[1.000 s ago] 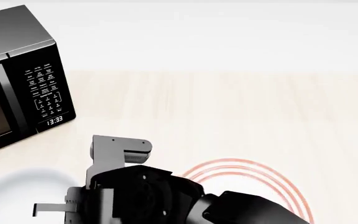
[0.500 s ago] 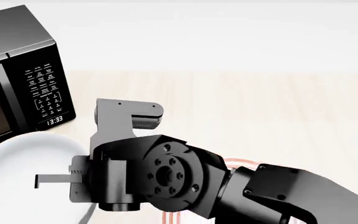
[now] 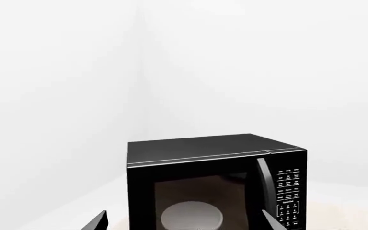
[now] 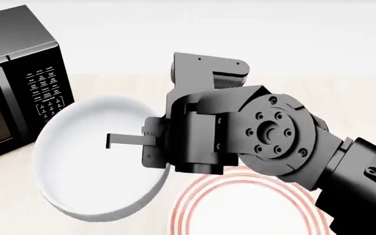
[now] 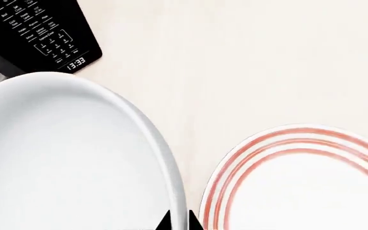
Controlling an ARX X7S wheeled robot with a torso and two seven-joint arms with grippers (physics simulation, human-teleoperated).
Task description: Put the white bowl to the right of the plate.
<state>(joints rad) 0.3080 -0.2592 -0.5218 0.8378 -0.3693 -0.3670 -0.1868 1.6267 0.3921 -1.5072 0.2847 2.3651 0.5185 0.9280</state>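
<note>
The white bowl (image 4: 90, 161) hangs tilted above the counter, between the microwave and the plate (image 4: 240, 208). My right gripper (image 4: 113, 141) is shut on the bowl's right rim. In the right wrist view its dark fingertips (image 5: 165, 223) pinch the rim of the white bowl (image 5: 63, 158), with the red-ringed plate (image 5: 299, 182) lying just beside it. My left gripper (image 3: 185, 223) is open and empty, facing the microwave; it does not show in the head view.
A black microwave (image 4: 18, 78) stands at the left on the pale wooden counter (image 4: 273, 63), with a pale dish (image 3: 191, 216) behind its dark glass. A white wall runs along the back.
My right arm has lifted the white bowl from the lower left, up and to the right. More of the plate now shows below the arm.
</note>
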